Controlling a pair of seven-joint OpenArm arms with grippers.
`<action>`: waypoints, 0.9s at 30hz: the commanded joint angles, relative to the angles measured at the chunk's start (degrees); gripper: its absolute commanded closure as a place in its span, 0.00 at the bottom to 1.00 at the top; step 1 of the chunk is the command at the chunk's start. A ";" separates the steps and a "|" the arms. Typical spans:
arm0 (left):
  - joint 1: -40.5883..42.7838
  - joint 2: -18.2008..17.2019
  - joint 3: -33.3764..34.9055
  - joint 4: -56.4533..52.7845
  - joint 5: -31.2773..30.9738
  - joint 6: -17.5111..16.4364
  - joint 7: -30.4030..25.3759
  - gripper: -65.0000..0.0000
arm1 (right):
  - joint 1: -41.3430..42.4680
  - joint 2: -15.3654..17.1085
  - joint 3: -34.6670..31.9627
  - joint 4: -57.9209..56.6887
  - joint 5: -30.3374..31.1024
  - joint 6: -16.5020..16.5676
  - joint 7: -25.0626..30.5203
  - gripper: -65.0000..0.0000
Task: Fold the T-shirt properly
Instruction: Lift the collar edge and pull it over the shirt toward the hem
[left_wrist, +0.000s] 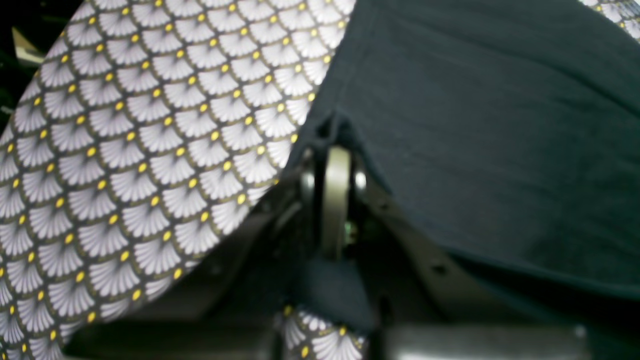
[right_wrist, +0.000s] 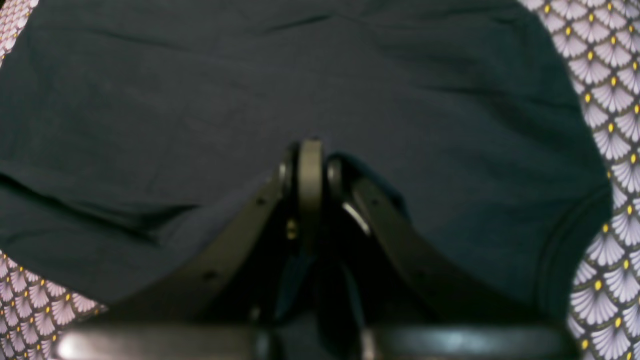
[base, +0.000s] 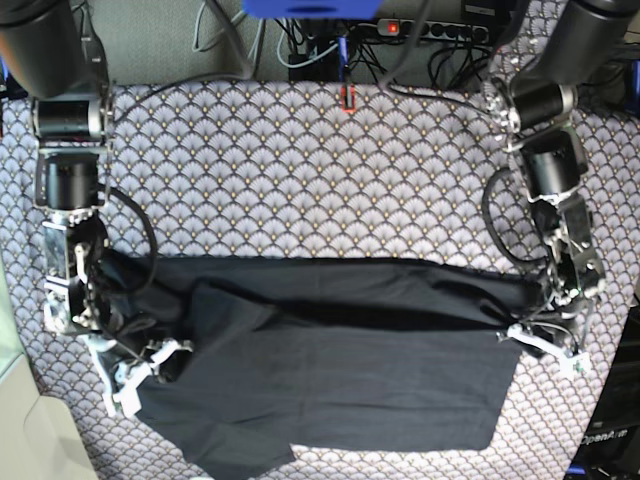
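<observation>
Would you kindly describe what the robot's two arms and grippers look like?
Both arms are built of dark, cylindrical black-and-grey segments with black cables looping alongside. The left gripper and the right gripper end in pale, whitish finger pieces. Up close, the wrist views show black angled linkage bars with small round fasteners.

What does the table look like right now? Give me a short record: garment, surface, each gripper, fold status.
garment: T-shirt, dark, lying spread across the table with a fold line running across it
surface: scallop-patterned cloth under the garment
left gripper: shut on the garment's edge, at the base view's right
right gripper: shut on the fabric at the other side
fold status: partly folded, a sleeve shows at the bottom edge, not yet a compact stack
</observation>
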 joint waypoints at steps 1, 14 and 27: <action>-1.79 -0.81 -0.01 1.18 -0.03 0.15 -1.58 1.00 | 1.97 0.94 0.30 1.02 0.66 0.31 1.39 1.00; -0.03 -0.81 -0.36 1.79 -0.21 0.15 -1.41 0.55 | 1.53 0.76 1.27 0.75 0.74 0.05 1.47 0.60; 1.72 -0.64 -0.36 3.20 -0.38 -0.38 -1.32 0.32 | -3.75 1.29 10.15 2.51 1.01 0.31 1.47 0.32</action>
